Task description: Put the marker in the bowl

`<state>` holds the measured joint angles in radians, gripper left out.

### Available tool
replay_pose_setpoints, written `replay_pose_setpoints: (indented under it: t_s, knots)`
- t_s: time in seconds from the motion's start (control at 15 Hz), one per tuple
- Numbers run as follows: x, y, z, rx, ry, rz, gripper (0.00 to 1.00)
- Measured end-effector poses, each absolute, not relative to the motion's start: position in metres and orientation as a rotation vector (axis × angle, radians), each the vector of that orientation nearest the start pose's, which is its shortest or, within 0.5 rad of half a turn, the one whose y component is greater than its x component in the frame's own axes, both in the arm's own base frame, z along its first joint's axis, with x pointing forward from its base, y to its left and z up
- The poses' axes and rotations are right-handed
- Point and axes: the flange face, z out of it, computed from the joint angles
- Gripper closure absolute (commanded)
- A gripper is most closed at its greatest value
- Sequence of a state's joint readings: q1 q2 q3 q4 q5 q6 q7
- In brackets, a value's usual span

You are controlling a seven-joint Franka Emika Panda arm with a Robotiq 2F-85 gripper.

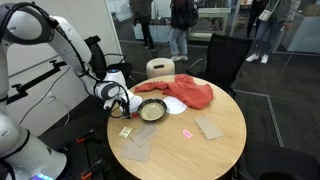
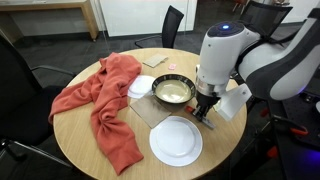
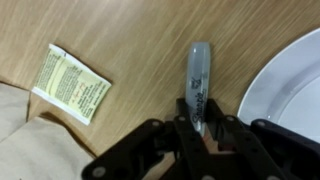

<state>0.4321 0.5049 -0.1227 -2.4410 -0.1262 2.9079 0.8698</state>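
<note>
Gripping the marker (image 3: 198, 80) between its closed jaws, the gripper (image 3: 200, 122) is hanging low over the round table (image 2: 200, 62). In an exterior view the bowl (image 2: 173, 92) is sitting just beside the gripper, at ten o'clock, and a white plate (image 2: 176, 142) is lying near it at seven o'clock. In the wrist view a paper packet (image 3: 70, 83) is lying at nine o'clock of the marker, with the plate's rim curving in at three o'clock. A red cloth (image 2: 100, 100) is sprawling at nine o'clock of the bowl, partly covering a second plate (image 2: 140, 85).

Red cloth (image 2: 100, 100) draped on table (image 2: 80, 140) (rumpled); white plate (image 2: 176, 140) nearby.
</note>
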Motion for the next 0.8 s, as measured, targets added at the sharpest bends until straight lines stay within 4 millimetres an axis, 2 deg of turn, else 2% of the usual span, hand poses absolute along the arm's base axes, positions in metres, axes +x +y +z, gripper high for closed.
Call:
replay_pose_setpoints:
  t_s: [0.27, 0.47, 0.8]
  knots:
    - [0.422, 0.162, 0.111, -3.172, 0.596, -0.023, 0.94]
    - [0.412, 0.173, 0.127, -3.185, 0.518, -0.062, 0.94]
    - [0.414, 0.176, 0.161, -3.205, 0.483, -0.225, 0.94]
